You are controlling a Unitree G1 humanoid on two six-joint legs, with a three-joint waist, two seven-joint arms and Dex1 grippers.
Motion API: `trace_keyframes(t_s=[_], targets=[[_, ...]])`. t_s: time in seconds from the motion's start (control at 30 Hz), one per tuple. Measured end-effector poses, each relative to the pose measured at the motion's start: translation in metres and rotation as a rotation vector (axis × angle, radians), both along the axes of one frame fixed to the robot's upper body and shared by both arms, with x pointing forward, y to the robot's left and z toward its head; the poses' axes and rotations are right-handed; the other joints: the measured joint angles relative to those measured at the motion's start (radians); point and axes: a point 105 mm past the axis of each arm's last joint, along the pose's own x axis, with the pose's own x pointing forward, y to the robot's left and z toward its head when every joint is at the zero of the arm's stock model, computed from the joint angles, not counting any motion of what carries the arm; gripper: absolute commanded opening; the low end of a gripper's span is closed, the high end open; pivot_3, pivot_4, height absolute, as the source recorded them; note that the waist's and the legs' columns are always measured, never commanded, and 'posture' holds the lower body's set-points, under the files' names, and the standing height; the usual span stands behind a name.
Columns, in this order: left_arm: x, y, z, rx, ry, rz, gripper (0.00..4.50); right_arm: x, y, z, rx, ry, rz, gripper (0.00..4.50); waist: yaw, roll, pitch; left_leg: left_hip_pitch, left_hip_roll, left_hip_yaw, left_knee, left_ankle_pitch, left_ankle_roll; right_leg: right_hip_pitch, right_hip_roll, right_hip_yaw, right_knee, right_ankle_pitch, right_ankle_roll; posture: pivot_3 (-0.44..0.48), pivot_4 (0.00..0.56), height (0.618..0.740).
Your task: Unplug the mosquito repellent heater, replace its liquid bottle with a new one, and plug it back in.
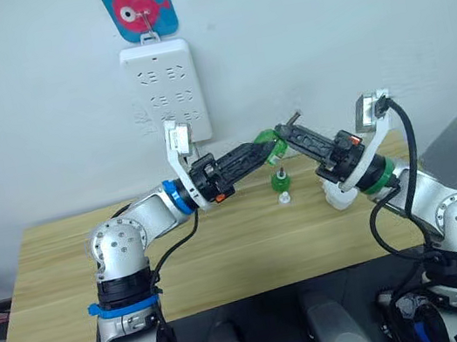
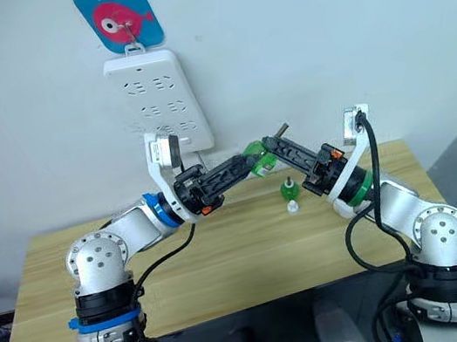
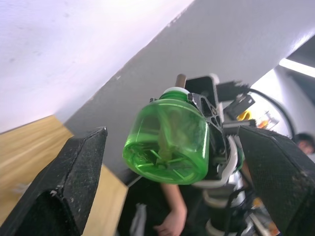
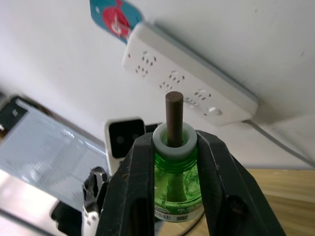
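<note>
Left hand (image 1: 260, 151): its two black fingers stand apart in the left wrist view, one on each side of the green bottle (image 3: 167, 142). They are open and do not touch it.

Right hand (image 1: 288, 134): closed on the bottle just under the white collar (image 4: 174, 142). The brown wick (image 4: 173, 110) stands clear above the fingers. I am holding the bottle in the air between the two hands, above the back of the desk (image 1: 225, 251) and below the wall strip (image 1: 163, 89).

A second green bottle (image 1: 280, 181) stands upright on the desk beneath the hands, with a small white cap (image 1: 285, 199) just in front of it.

Heater (image 1: 337, 198): I take the rounded white piece on the desk, partly hidden under the right wrist, to be it. I cannot confirm this. Nothing appears to be plugged into the strip.

Handling notes, by my judgement:
- The bottle is light, rigid thin plastic with smooth walls, so it may slip or rotate under a side grip.
- The neck below the collar is the secure hold. The left hand should take the body near the base.
- The wick is brittle and wet, so I keep the fingers off it.
- The heater shell is light and stiff. I would grip it across its sides, clear of the prongs and vent.
</note>
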Motion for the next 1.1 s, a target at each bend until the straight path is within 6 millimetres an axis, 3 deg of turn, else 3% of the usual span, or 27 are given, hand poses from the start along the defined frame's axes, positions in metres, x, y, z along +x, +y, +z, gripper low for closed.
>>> trace_keyframes(t_s=[0.47,0.6,0.77,1.1], targets=[[0.001,-0.009,0.013,-0.142,0.121,0.003,4.50,0.002,0.003,0.007,0.133,0.112,0.001,0.80,0.002,0.001,-0.002,0.000,0.000,0.001,0.000,0.000,0.000,0.000,0.000,0.001,0.000,0.000,0.000,-0.207,0.175,0.725],[0.001,-0.009,0.014,-0.151,0.127,0.002,3.68,0.002,0.005,0.007,0.134,0.115,0.001,0.80,0.003,0.001,-0.002,0.000,0.000,0.001,0.000,0.000,0.000,0.000,0.000,0.001,0.000,0.000,0.000,-0.204,0.177,0.725],[0.001,-0.008,0.012,-0.135,0.132,0.006,2.29,0.000,0.007,0.009,0.142,0.110,0.017,0.80,0.003,0.001,-0.002,0.000,0.000,0.001,0.000,0.000,0.000,0.000,0.000,0.001,0.000,0.000,0.000,-0.204,0.177,0.725],[0.002,-0.007,0.011,-0.136,0.131,0.010,2.27,0.000,0.008,0.009,0.140,0.114,0.016,0.80,0.004,0.001,-0.002,0.000,0.000,0.001,0.000,0.000,0.000,0.000,0.000,0.001,0.000,0.000,0.000,-0.201,0.174,0.725]])
